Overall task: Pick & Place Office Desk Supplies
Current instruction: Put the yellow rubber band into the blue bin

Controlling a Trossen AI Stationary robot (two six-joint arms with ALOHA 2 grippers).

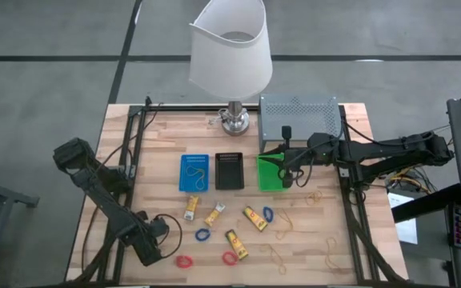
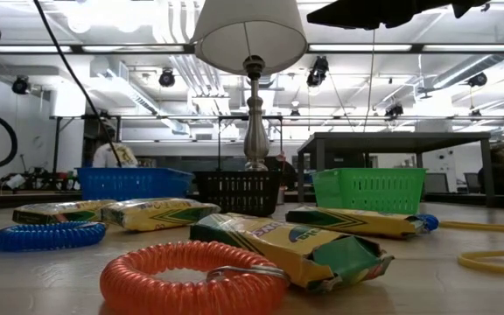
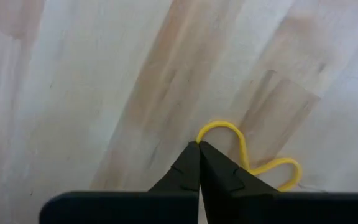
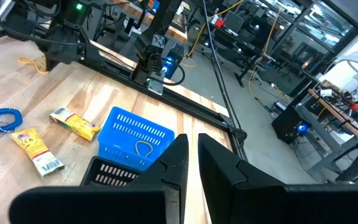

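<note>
since the left gripper has its fingers pinched right together on a yellow rubber band down at the near left corner of the table, this looks like the grab step for that band. the loop pokes out past the fingertips in the left wrist view, so i'd say it's caught, though only by a thin bit of it.

handling-wise my guess is it's basically weightless and floppy, so it'll dangle and could slip out of a pinch on a single strand. grabbing where the loop doubles over seems safer than the very edge.

the other bands lie flat on the wood at the near right, which would make them harder to get under. the yellow packets in the middle look light and a bit crinkly; taking one across its narrow width seems best. the coiled rings, blue and red, look springy, so pinch through the rim.

the right gripper hangs over the green tray, fingers nearly closed with nothing visible between them. one band already sits in the blue tray.
</note>
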